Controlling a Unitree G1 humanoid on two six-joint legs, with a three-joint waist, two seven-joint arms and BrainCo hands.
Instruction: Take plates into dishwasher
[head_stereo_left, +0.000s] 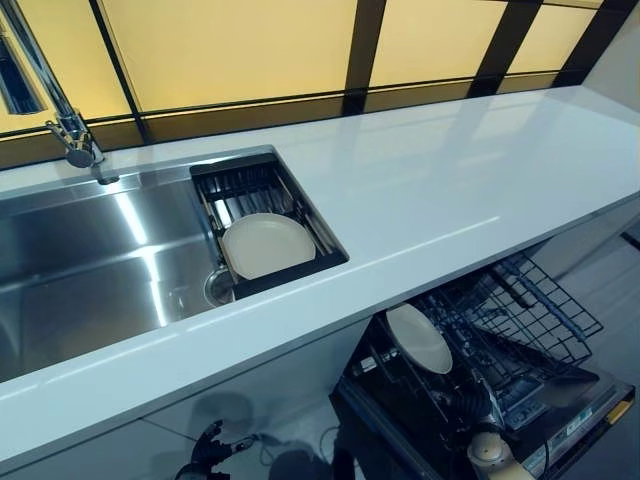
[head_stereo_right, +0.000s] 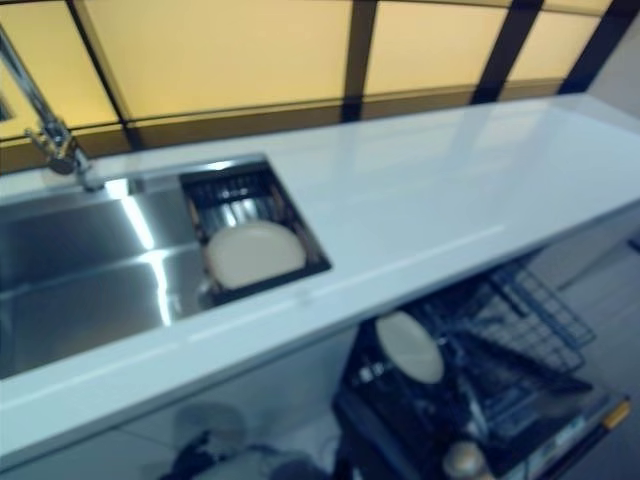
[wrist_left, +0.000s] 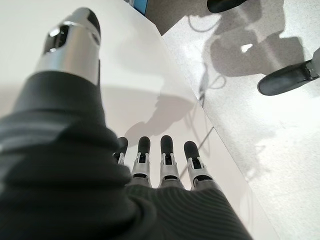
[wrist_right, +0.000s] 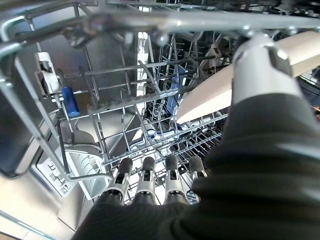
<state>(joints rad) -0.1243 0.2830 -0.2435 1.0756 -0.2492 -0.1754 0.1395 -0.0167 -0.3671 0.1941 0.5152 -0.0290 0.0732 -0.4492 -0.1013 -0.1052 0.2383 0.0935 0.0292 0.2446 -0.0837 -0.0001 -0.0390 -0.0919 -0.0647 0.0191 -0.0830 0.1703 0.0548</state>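
Plates are sitting in two places. Nearest us, at the lower right of the head views, one plate is standing on edge in the lower dishwasher rack, which is pulled out below the surface. Our right robot hand is hanging inside that rack with its fingers straight and apart, clamped on nothing; the racked plate's pale rim is showing just past its thumb. Our left robot hand is idling low beside a white cabinet front, fingers relaxed and empty.

Farther up, left of centre, a second plate is lying in the dark drainer basket at the right end of the sink, with the tap beyond. We are judging the job partly done: one plate racked, the one in the basket left.
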